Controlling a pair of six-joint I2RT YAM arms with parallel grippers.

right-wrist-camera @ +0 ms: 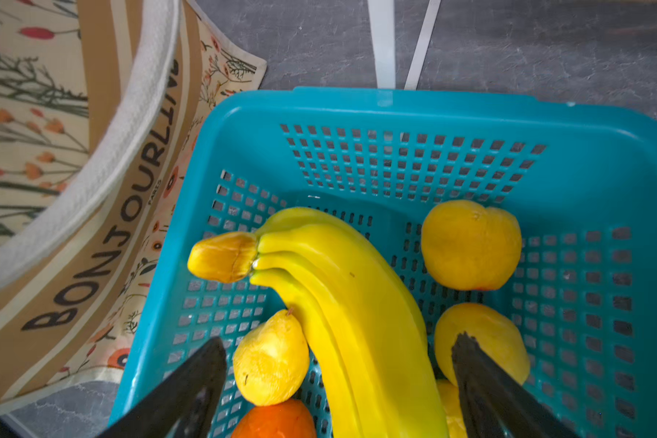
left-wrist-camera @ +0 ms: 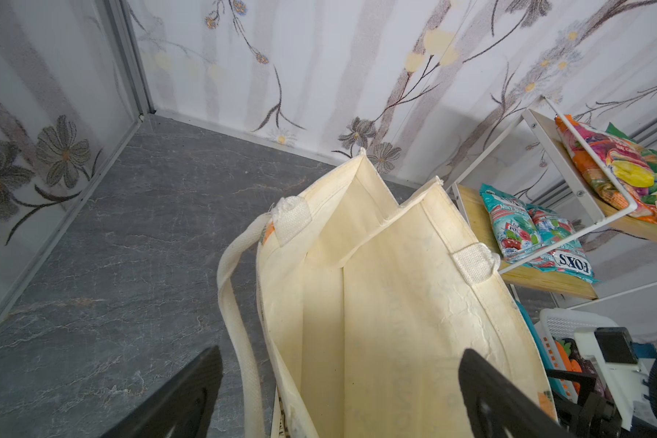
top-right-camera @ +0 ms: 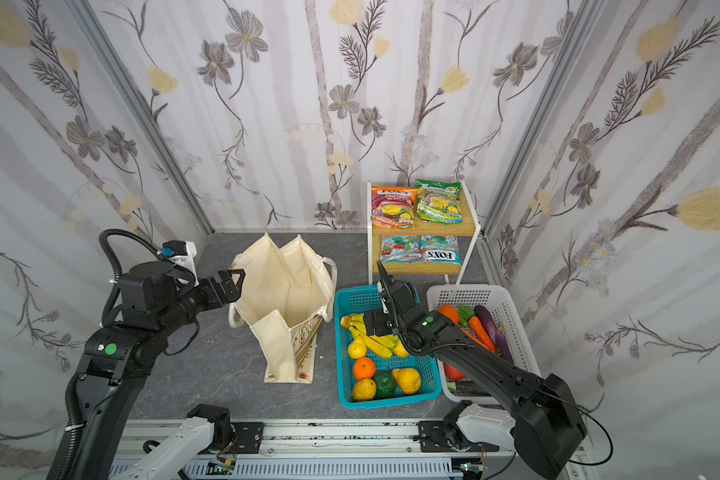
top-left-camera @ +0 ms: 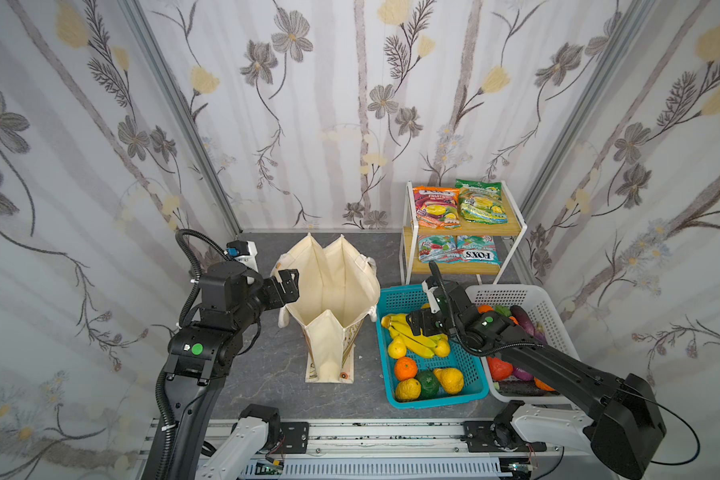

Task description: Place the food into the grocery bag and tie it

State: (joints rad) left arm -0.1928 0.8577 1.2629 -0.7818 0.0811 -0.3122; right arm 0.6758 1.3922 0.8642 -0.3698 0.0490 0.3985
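The cream grocery bag [top-left-camera: 333,291] [top-right-camera: 287,286] stands open in the middle of the table. My left gripper [top-left-camera: 288,286] [left-wrist-camera: 341,350] is open at the bag's left rim [left-wrist-camera: 266,303], with one finger outside by the white handle [left-wrist-camera: 236,322] and the other over the inside. A yellow banana bunch [top-left-camera: 400,330] [right-wrist-camera: 349,295] lies in the blue basket [top-left-camera: 400,295] [right-wrist-camera: 395,110], along with a tangerine [top-left-camera: 405,368] [right-wrist-camera: 277,421] and small yellow fruits. My right gripper [top-left-camera: 418,324] [right-wrist-camera: 338,341] is open, its fingers on either side of the bananas. An orange-red candy packet [top-left-camera: 435,205] and a green one [top-left-camera: 479,203] lie on the top shelf.
A white basket [top-left-camera: 516,295] of vegetables stands right of the blue one, partly under my right arm. The white-framed wooden rack [top-left-camera: 512,232] at the back right holds two teal FOX'S packets [top-left-camera: 458,249] on its lower shelf. Floral walls close in three sides.
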